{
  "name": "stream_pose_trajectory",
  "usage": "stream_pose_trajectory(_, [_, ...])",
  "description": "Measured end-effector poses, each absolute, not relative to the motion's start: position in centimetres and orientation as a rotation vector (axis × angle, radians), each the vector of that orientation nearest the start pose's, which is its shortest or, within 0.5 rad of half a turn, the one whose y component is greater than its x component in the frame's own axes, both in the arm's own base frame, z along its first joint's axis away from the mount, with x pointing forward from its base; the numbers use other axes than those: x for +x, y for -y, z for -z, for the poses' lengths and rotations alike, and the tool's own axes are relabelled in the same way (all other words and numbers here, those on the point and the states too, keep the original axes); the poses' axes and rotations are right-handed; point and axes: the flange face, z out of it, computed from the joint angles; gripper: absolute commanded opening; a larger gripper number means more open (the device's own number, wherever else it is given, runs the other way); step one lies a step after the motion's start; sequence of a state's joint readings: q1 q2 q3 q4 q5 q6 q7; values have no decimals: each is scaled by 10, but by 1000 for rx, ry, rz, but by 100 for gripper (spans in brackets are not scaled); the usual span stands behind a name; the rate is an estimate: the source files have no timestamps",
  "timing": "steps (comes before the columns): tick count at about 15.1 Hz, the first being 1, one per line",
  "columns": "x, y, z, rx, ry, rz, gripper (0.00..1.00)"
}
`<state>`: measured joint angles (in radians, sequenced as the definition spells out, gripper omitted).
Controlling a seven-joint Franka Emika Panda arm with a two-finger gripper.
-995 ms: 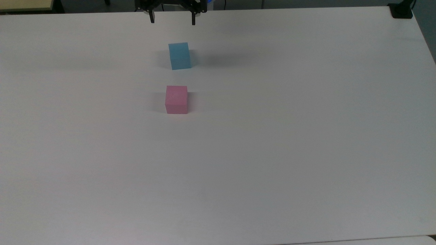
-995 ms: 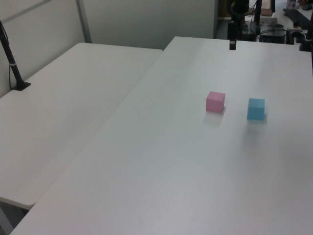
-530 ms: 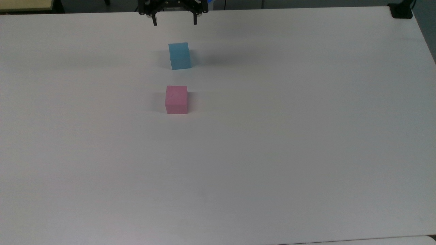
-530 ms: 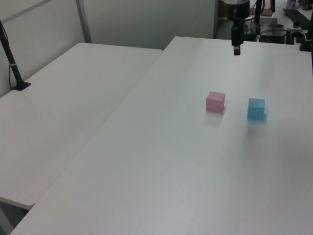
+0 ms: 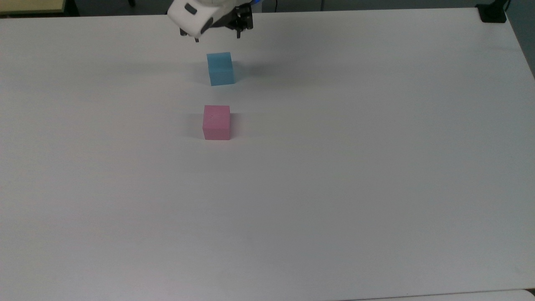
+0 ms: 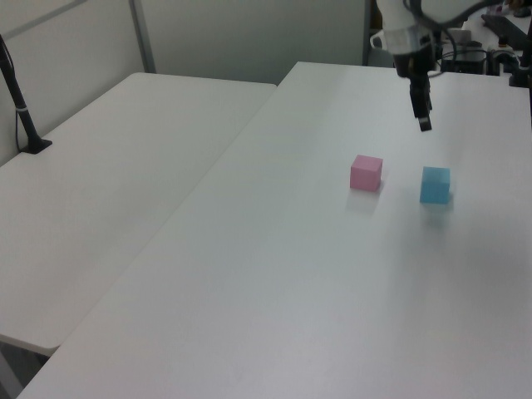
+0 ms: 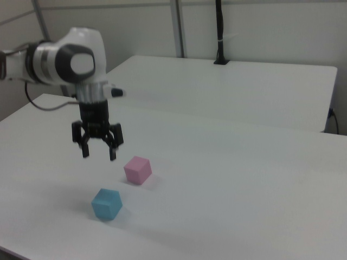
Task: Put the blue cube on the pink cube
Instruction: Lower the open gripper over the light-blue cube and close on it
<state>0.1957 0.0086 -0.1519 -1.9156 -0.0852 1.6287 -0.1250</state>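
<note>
The blue cube (image 5: pixel 220 68) (image 6: pixel 435 184) (image 7: pixel 106 203) rests on the white table, apart from the pink cube (image 5: pixel 216 122) (image 6: pixel 366 172) (image 7: pixel 137 169), which sits a short way nearer the top view's bottom. My gripper (image 5: pixel 217 37) (image 6: pixel 424 122) (image 7: pixel 98 155) hangs in the air above the table, just beyond the blue cube toward the top view's top edge. Its fingers (image 7: pixel 84 151) point down, spread wide, open, with nothing between them.
The white table (image 5: pixel 334 167) stretches wide around both cubes. A second white table (image 6: pixel 108 166) adjoins it at the left view's left, with a black pole (image 6: pixel 21 108) clamped to its edge. A black mount (image 5: pixel 493 14) sits at the top view's top right corner.
The arm has come forward and down from the table's far edge toward the blue cube, its white wrist now showing in the top view. Both cubes stay put.
</note>
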Motion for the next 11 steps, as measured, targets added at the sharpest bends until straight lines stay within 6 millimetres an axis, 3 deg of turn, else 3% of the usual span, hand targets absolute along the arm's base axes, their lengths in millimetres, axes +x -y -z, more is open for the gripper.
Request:
stream_pose_trajectory(5, [507,-24,-388,-3191,402,-525,93])
stream_pose_trajectory(11, [502,-27,-340,-3202,453,-553,86])
